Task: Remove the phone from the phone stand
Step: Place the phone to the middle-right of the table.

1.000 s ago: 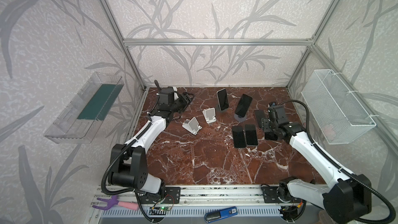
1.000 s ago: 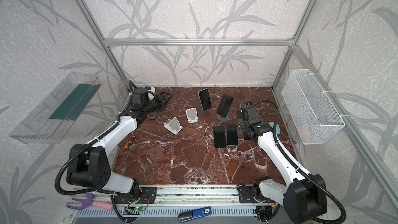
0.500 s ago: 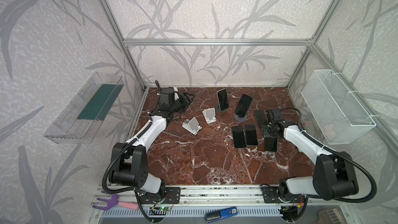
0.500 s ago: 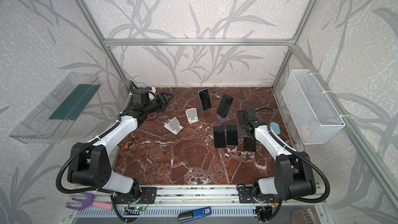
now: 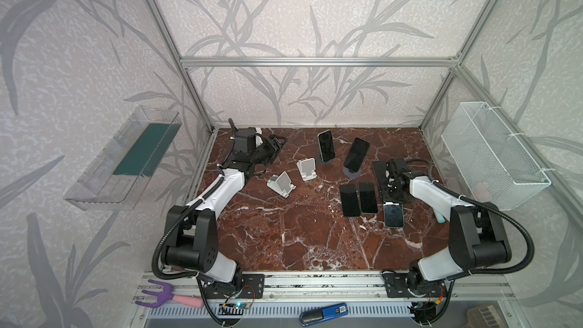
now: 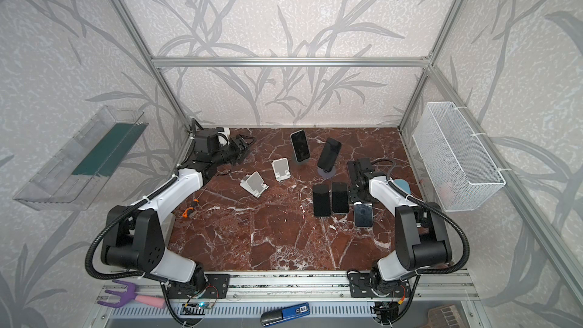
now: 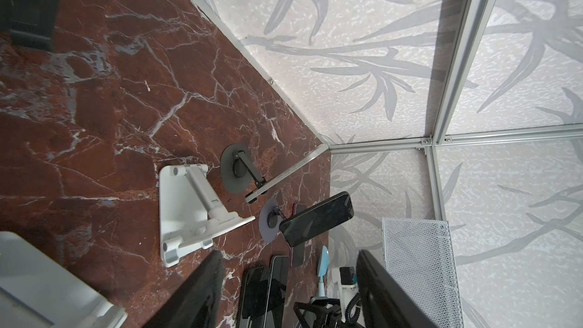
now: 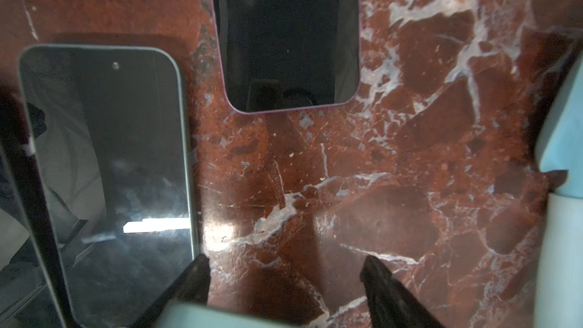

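Right gripper (image 5: 392,200) is clamped on one end of a mint-edged phone (image 5: 393,215), which sits low over the marble table (image 5: 299,231), off any stand and just right of the pair of dark phones (image 5: 358,198) lying flat. Whether it touches the marble I cannot tell. Left gripper (image 5: 275,146) is released and holds nothing, well left of and behind that pair. Behind the pair, two more phones (image 5: 326,145) lean on stands (image 5: 350,172). Far in front of it, a blue tool (image 5: 323,313) carries a white label too small to read.
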You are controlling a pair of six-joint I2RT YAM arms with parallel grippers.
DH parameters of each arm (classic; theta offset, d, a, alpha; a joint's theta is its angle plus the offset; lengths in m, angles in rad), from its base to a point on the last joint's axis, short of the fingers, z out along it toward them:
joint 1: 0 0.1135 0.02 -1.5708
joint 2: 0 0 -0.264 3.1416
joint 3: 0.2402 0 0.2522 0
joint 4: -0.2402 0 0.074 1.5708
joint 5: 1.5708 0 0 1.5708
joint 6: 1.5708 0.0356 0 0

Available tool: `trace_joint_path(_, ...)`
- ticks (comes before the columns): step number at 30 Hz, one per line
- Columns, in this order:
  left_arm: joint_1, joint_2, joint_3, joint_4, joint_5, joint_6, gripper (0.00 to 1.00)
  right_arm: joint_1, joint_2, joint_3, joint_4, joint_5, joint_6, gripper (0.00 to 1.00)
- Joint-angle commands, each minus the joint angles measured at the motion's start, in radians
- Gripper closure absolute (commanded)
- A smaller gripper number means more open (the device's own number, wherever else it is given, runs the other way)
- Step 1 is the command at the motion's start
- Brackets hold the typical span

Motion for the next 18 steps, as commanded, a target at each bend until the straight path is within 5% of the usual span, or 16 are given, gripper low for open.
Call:
trace_joint_path(1, 0.006, 0.007, -0.002, 0.033, 0.026, -0.019, 0.33, -0.004, 0.026, 0.029, -0.07, -0.015, -0.031, 0.31)
trace_joint_path(18, 0.006, 0.006, 0.005, 0.07, 0.061, -0.036, 0.36, -0.01, 0.136, 0.08, -0.151, 0.001, -0.053, 0.23)
